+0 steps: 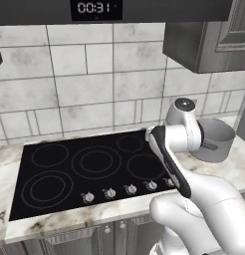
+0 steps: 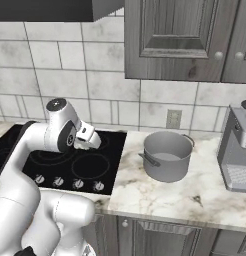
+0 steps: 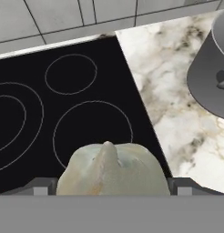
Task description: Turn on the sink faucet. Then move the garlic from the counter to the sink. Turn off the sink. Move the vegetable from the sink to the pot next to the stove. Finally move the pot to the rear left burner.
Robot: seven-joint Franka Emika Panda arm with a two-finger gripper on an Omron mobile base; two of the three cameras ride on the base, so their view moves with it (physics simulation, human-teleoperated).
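A pale garlic (image 3: 109,170) bulb sits between my gripper's (image 3: 112,187) two fingertips in the hand view, with the gripper shut on it. In the right base view the gripper (image 2: 90,140) hangs over the right part of the black stove (image 2: 102,167). Below the garlic lie the stove's right-hand burners (image 3: 93,132). The grey pot (image 2: 167,155) stands upright on the marble counter just right of the stove, also seen as pot (image 1: 214,139) and pot (image 3: 209,77). The rear left burner (image 1: 50,154) is bare. The sink and faucet are out of view.
A coffee machine (image 2: 237,150) stands on the counter right of the pot. Dark wall cabinets (image 2: 185,40) hang above the counter. Stove knobs (image 1: 109,193) line the stove's front edge. A tiled wall (image 1: 94,84) closes the back.
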